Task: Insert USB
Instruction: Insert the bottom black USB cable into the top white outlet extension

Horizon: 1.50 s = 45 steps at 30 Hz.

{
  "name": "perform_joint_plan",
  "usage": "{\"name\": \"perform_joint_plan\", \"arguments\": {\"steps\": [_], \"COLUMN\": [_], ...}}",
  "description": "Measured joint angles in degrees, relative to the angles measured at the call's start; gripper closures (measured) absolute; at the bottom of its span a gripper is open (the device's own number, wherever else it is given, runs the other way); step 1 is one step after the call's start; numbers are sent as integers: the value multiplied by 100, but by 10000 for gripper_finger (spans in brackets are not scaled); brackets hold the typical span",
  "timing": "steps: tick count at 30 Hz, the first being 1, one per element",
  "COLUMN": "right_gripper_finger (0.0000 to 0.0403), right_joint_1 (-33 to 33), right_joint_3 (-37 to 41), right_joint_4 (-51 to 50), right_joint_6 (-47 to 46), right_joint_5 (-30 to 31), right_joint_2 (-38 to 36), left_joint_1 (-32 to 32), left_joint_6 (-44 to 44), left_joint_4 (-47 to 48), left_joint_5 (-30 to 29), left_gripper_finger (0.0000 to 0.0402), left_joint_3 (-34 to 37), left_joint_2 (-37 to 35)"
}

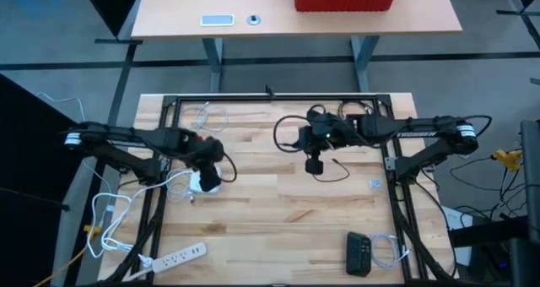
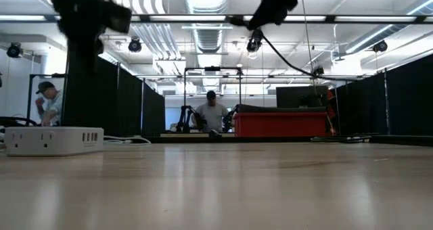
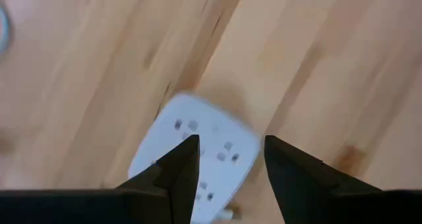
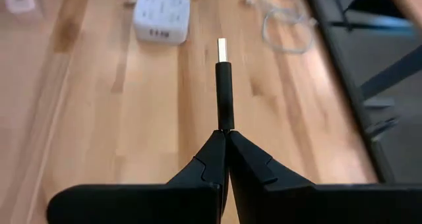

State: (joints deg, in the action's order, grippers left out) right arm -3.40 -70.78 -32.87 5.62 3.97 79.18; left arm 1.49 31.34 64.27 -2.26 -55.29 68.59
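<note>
While the left gripper [image 3: 225, 159] hangs over the white charging hub [image 3: 194, 155] on the wooden table's [image 1: 278, 211] left side, its fingers stand apart with the hub's top showing between them. Toward the middle, the right gripper [image 4: 224, 133] is raised above the boards, pinched tight on the black USB plug [image 4: 224, 85] (metal tip pointing at the hub). A power strip [image 1: 177, 257] lies near the front-left corner.
</note>
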Motion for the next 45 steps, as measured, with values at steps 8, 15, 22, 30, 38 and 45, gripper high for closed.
{"name": "perform_joint_plan", "arguments": {"steps": [8,15,22,30,38,45], "right_gripper_finger": [403,403,403,403,403,403], "right_joint_1": [0,0,0,13,13,13], "right_joint_3": [775,1374,1760,2034,2215,2244], "right_joint_4": [770,1619,1928,1956,1950,2116], "right_joint_6": [1,165,344,339,21,-383], "right_joint_5": [-272,-557,-608,-723,-807,-1388], "right_joint_2": [4,7,9,7,21,228], "left_joint_1": [-2,-2,-26,-26,-37,-36], "left_joint_6": [1831,3319,3323,2185,412,-1234], "left_joint_4": [474,725,662,-1035,-1620,-877], "left_joint_5": [-175,-60,-313,-354,-577,-655], "left_gripper_finger": [256,263,276,291,280,274], "left_joint_3": [670,982,1388,1364,472,-601], "left_joint_2": [161,163,192,493,1185,1786]}}
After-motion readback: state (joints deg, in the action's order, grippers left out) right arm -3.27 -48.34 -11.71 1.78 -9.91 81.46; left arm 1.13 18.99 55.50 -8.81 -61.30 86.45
